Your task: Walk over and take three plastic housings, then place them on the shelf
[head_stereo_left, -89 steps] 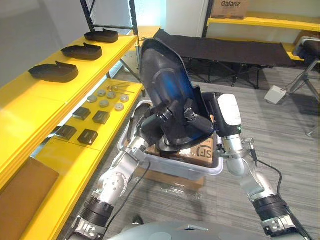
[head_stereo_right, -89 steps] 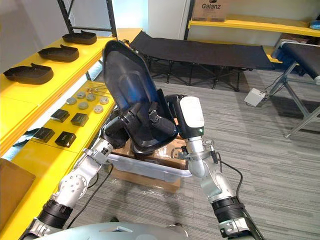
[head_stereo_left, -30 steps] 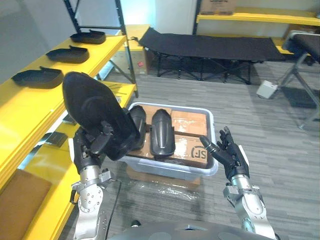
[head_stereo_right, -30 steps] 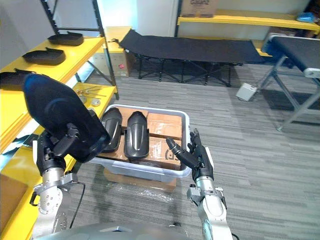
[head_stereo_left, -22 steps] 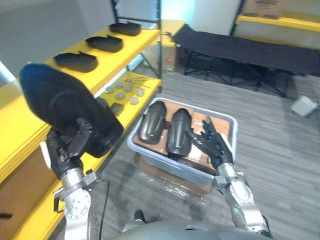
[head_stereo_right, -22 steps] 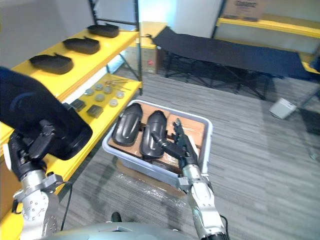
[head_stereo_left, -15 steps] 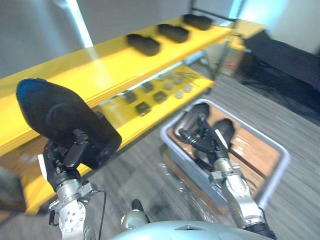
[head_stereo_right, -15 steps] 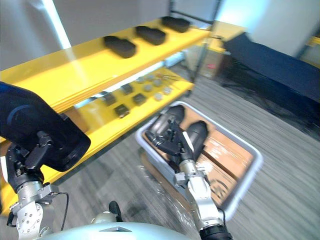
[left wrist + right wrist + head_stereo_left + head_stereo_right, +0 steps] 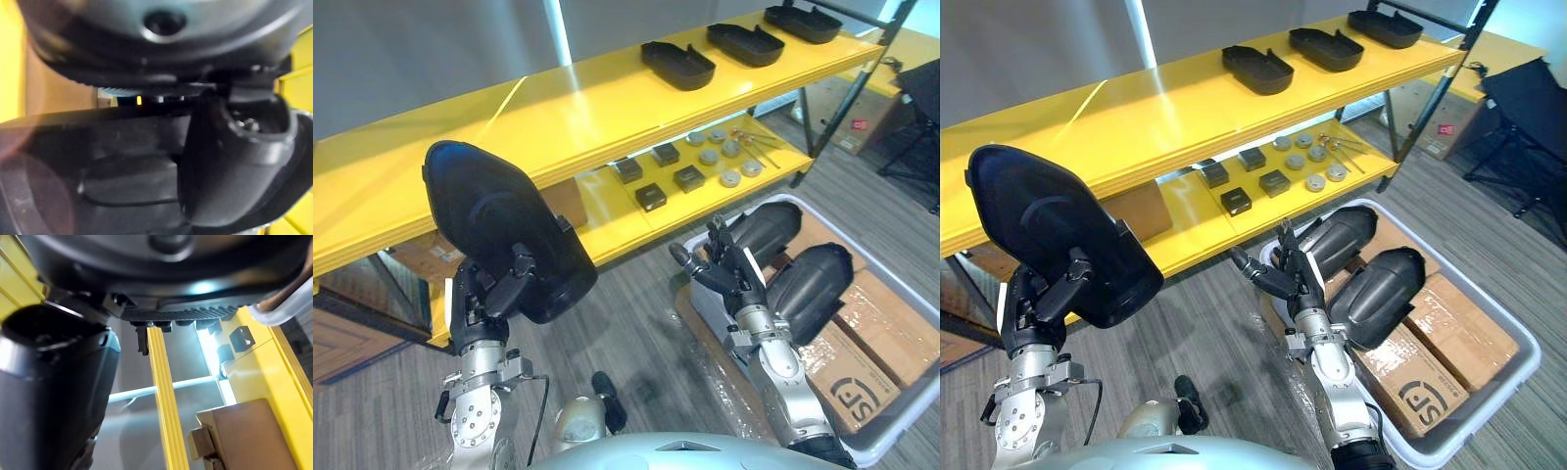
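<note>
Firmly gripped in the curled fingers of the left robot hand (image 9: pixel 481 302), a black plastic housing (image 9: pixel 499 227) stands upright before the yellow shelf (image 9: pixel 558 110), where three more housings (image 9: pixel 677 65) lie. The right robot hand (image 9: pixel 732 279) hangs open-fingered near a grey bin (image 9: pixel 1477 416) holding two housings (image 9: pixel 818 289) on cardboard boxes (image 9: pixel 886 318).

Floor (image 9: pixel 626 313): we record grey plank-pattern covering | Wall (image 9: pixel 431 59): plain grey | Furniture: yellow two-tier shelf (image 9: pixel 558 108), dark upright (image 9: pixel 1421 117) at its end.
</note>
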Tool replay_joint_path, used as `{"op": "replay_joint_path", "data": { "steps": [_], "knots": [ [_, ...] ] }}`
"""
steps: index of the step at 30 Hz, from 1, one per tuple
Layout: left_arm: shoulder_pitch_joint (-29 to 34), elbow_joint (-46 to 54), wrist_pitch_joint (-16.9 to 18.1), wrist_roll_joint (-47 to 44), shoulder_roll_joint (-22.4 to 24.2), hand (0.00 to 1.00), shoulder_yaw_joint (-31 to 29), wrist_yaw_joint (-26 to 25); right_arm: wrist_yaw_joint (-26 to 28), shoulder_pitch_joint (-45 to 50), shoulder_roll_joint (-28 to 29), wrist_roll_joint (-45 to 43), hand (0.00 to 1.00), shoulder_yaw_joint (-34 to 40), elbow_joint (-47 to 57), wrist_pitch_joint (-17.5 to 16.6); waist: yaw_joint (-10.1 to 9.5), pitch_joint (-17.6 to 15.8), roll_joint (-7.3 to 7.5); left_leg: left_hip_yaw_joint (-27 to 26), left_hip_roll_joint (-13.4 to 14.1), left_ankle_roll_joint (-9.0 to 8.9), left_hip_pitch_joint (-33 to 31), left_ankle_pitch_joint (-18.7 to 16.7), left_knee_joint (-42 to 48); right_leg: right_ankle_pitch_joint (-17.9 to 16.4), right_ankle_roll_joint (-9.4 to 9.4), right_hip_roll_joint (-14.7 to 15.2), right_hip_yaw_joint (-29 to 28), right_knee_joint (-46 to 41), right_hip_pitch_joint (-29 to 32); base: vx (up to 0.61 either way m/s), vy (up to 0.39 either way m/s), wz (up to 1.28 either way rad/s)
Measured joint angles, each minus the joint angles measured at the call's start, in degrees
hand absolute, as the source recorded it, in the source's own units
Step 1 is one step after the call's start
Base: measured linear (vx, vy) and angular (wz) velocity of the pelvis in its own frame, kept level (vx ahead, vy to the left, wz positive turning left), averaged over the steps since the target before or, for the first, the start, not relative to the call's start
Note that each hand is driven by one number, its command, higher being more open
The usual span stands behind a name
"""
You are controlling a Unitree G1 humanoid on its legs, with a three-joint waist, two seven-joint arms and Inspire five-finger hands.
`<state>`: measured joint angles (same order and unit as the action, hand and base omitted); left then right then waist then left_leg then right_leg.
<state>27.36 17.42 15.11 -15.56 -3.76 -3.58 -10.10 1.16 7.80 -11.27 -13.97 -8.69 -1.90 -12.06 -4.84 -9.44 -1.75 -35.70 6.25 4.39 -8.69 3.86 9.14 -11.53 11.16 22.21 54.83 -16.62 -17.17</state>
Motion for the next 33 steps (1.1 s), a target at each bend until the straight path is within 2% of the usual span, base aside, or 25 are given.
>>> {"op": "replay_joint_path", "data": {
  "steps": [2, 3, 4, 5, 6, 7, 8, 9, 10, 11, 12, 13, 15, 16, 18, 20, 21, 23, 24, 25, 28, 29, 30, 31, 33],
  "knots": [
    [-0.4, 0.0, 0.0, 0.0, -1.0, 0.0, 0.0, 0.6, -0.2, -0.7, 0.4, -0.6, 1.0, -0.1, 0.6, -1.3, -0.76, -0.5, 0.59, 1.0, -1.7, 0.49, -0.9, -0.9, 0.7, -1.2, -0.19, 2.3, 1.4, -2.6, 0.0, 0.04, 0.097, 0.44],
    [-0.6, 0.0, 0.0, 0.1, -1.4, 0.0, 0.0, 0.8, -0.6, -1.4, 0.6, -1.0, 1.0, -0.1, 0.6, -1.4, -1.33, -0.8, 1.12, 1.4, -2.7, 0.87, -1.0, -1.5, 0.8, -1.9, -1.19, 3.5, 1.7, -4.1, -0.1, 0.07, 0.109, 0.45],
    [-1.0, 0.0, 0.1, 0.2, -1.8, 0.0, -0.1, 1.1, -1.2, -2.3, 1.1, -1.0, 1.0, -0.1, 0.6, -1.6, -1.71, -1.2, 1.89, 2.2, -4.4, 1.38, -1.0, -2.3, 0.8, -2.8, -4.58, 5.1, 1.2, -6.6, -0.2, 0.09, 0.119, 0.86],
    [-1.7, -0.1, 0.1, 0.6, -2.0, 0.0, -0.2, 1.7, -1.7, -2.4, 1.4, -1.0, 1.0, 0.1, 0.6, -2.4, -0.82, -1.4, 2.05, 4.7, -6.1, 1.93, -0.9, -2.8, 0.6, -0.4, -9.13, 6.2, -3.7, -10.9, 0.7, 0.11, 0.128, 1.02],
    [-2.1, 0.0, 0.1, 0.8, -2.0, 0.0, -0.2, 2.1, -2.0, -2.4, 1.5, -1.0, 1.0, 0.4, 0.6, -2.5, -0.51, -1.4, 2.01, 6.5, -6.8, 2.19, -0.8, -2.9, 0.3, 1.4, -10.22, 6.5, -7.5, -13.6, 1.9, 0.14, 0.128, 1.33],
    [-3.1, 0.0, 0.5, 0.8, -3.0, 0.0, -0.4, 2.0, -2.1, -2.4, 1.5, -1.0, 1.0, 0.4, 0.7, -2.7, 0.11, -1.1, 2.37, 9.4, -7.8, 2.44, -0.4, -2.9, -1.4, 2.7, -8.69, 6.2, -14.9, -18.2, 4.3, 0.16, 0.072, 1.29],
    [-4.5, 0.0, 0.6, 0.7, -4.1, 0.0, -1.0, 1.9, -2.1, -2.5, 2.0, -1.0, 1.0, 0.3, 1.3, -3.2, 0.5, -1.2, 2.65, 12.2, -8.6, 3.11, -0.1, -2.6, -3.1, -0.4, -6.11, 3.5, -20.4, -21.1, 7.5, 0.2, 0.028, 1.16],
    [-5.0, 0.0, 0.6, 0.6, -4.3, 0.0, -1.5, 1.9, -2.0, -2.6, 2.1, -0.9, 1.0, -0.2, 1.8, -3.2, 0.42, -1.3, 2.63, 13.1, -8.9, 3.5, 0.6, -2.4, -4.5, -2.4, -6.25, 2.2, -22.3, -22.4, 9.4, 0.16, -0.021, 0.8],
    [-5.1, 0.0, 0.6, 0.4, -4.2, 0.0, -2.1, 1.9, -2.0, -2.7, 2.1, -0.4, 1.0, -0.9, 2.2, -3.3, 0.44, -1.5, 2.3, 14.5, -9.3, 3.79, 2.0, -2.2, -6.1, -4.6, -7.64, 0.5, -23.9, -23.3, 11.8, 0.18, -0.007, 0.5],
    [-5.1, 0.0, 0.7, 0.4, -4.2, 0.0, -2.4, 1.9, -1.5, -2.3, 2.1, 0.3, 1.0, -1.4, 2.2, -3.4, 0.45, -1.6, 1.83, 16.3, -9.6, 3.77, 4.2, -2.2, -7.9, -6.3, -10.11, -2.2, -25.4, -23.0, 15.0, 0.14, 0.008, 0.51],
    [-5.1, 0.0, 1.0, 0.4, -4.2, 0.0, -2.1, 1.9, -1.4, -1.9, 2.1, 0.4, 1.0, -1.4, 2.3, -3.4, 0.61, -1.5, 1.49, 17.6, -9.6, 3.73, 5.3, -2.2, -8.5, -6.9, -11.1, -4.1, -26.8, -22.0, 17.8, 0.23, 0.013, 0.7],
    [-5.5, 0.0, 1.6, 0.4, -4.4, 0.0, -1.5, 1.9, -1.5, -1.1, 2.1, 0.4, 1.0, -0.8, 2.8, -3.8, 1.55, -1.5, 1.08, 19.6, -9.5, 3.6, 5.8, -2.3, -8.6, -6.8, -10.93, -6.3, -29.2, -19.1, 22.1, 0.24, 0.004, 0.95],
    [-5.8, 0.0, 2.1, 0.5, -4.6, 0.0, 0.2, 2.0, -2.0, -0.3, 2.3, 0.5, 1.0, 0.0, 2.9, -5.9, 3.12, -1.5, 0.86, 21.0, -9.7, 2.91, 6.7, -2.1, -9.3, -4.7, -8.15, -7.0, -32.3, -13.5, 27.5, 0.25, 0.003, 0.89],
    [-5.0, 0.0, 2.1, 0.5, -4.6, 0.0, 1.0, 2.1, -3.3, 0.1, 2.8, 1.4, 1.0, 0.2, 2.9, -6.7, 3.38, -1.5, 1.31, 21.0, -10.1, 1.55, 8.4, -1.9, -10.0, -2.1, -6.46, -6.0, -31.4, -9.8, 29.2, 0.22, -0.015, 0.37],
    [-3.4, 0.0, 2.1, 0.6, -4.6, 0.0, 0.9, 2.0, -5.2, 0.3, 3.6, 3.1, 1.0, -0.4, 3.0, -8.1, 3.04, -1.3, 2.07, 20.5, -10.1, 0.48, 11.0, -3.3, -10.2, 2.2, -7.6, -5.1, -29.3, -6.6, 29.6, 0.28, -0.076, -0.01],
    [-3.1, 0.0, 2.1, 0.5, -4.8, 0.0, 0.2, 2.0, -6.7, 0.3, 3.5, 3.6, 1.0, -0.8, 4.8, -8.8, 2.33, -1.0, 2.49, 19.7, -9.9, -0.59, 12.3, -5.7, -9.1, 5.1, -9.1, -6.3, -29.1, -2.0, 27.6, 0.28, -0.134, -0.28],
    [-3.1, 0.1, 2.2, 0.4, -4.9, 0.0, -0.1, 2.0, -7.7, 0.0, 3.2, 4.3, 1.0, -0.8, 6.0, -9.8, 1.87, -0.3, 3.24, 18.3, -9.5, -0.96, 12.4, -8.1, -7.4, 8.3, -9.94, -7.3, -29.1, 1.8, 25.7, 0.27, -0.159, -0.36],
    [-3.1, 0.1, 2.2, -0.1, -5.0, 0.0, -0.3, 2.6, -9.5, -0.3, 2.1, 4.8, 1.0, -0.1, 7.6, -11.2, 1.9, 0.2, 2.28, 15.5, -7.4, -2.27, 12.1, -12.4, -2.8, 12.6, -9.91, -8.6, -28.2, 5.0, 23.6, 0.34, -0.158, -0.52],
    [-3.1, 0.1, 2.2, -0.1, -4.9, 0.0, -0.2, 2.8, -9.7, -0.3, 2.0, 4.8, 1.0, 1.1, 7.8, -11.5, 2.09, 0.4, 1.52, 14.8, -6.1, -3.21, 11.9, -14.6, 0.1, 13.4, -10.07, -9.3, -28.2, 5.1, 22.9, 0.37, -0.12, -0.57],
    [-3.1, 0.1, 2.2, 0.0, -4.9, 0.0, 0.7, 3.0, -10.5, 0.3, 1.9, 4.6, 1.0, 3.3, 7.8, -11.5, 2.43, 1.1, -0.04, 14.0, -3.6, -4.33, 11.5, -16.7, 4.4, 12.8, -10.65, -11.2, -28.4, 5.4, 21.9, 0.32, -0.085, -0.38],
    [-4.9, 0.1, 2.1, 0.0, -5.1, 0.0, 0.9, 4.4, -10.5, 0.6, 1.2, 2.8, 1.0, 9.3, 8.0, -11.5, 4.19, 1.2, -0.96, 12.6, 1.1, -6.23, 7.8, -17.9, 20.3, 12.6, -10.45, -13.5, -28.8, 8.5, 17.7, 0.27, -0.075, -0.24],
    [-6.1, 0.1, 2.1, 0.0, -5.1, 0.0, 0.9, 4.1, -9.7, 0.5, -1.3, 1.2, 1.0, 11.7, 8.6, -11.5, 4.23, 0.6, -1.33, 12.0, 4.6, -9.59, 5.1, -16.9, 31.2, 12.7, -10.31, -13.5, -30.2, 11.0, 13.9, 0.21, -0.039, -0.43],
    [-6.3, 0.1, 2.1, 0.0, -5.2, 0.0, 0.8, 4.1, -9.5, 0.5, -1.8, 1.0, 1.0, 12.1, 8.7, -11.5, 4.14, 0.8, -1.53, 11.6, 5.0, -9.72, 5.1, -17.3, 31.9, 12.7, -10.3, -13.4, -30.7, 11.3, 13.4, 0.24, -0.005, -0.71],
    [-7.1, 0.1, 2.2, 0.0, -5.4, 0.0, 0.8, 4.0, -8.8, 0.4, -2.8, 0.0, 1.0, 14.1, 9.6, -12.1, 3.98, 1.0, -1.53, 9.6, 7.0, -8.73, 5.3, -18.6, 31.1, 12.9, -10.03, -12.8, -32.6, 12.3, 12.3, 0.19, 0.055, -0.74],
    [-8.6, 0.4, 2.2, 0.0, -5.6, 0.0, 0.8, 3.8, -8.7, 0.1, -3.3, -1.2, 1.0, 16.5, 12.5, -12.7, 4.34, 1.5, -2.31, 7.9, 10.0, -8.82, 5.1, -19.0, 25.0, 13.3, -9.31, -11.1, -35.1, 13.6, 11.6, 0.17, 0.122, -0.7]
  ]
}}
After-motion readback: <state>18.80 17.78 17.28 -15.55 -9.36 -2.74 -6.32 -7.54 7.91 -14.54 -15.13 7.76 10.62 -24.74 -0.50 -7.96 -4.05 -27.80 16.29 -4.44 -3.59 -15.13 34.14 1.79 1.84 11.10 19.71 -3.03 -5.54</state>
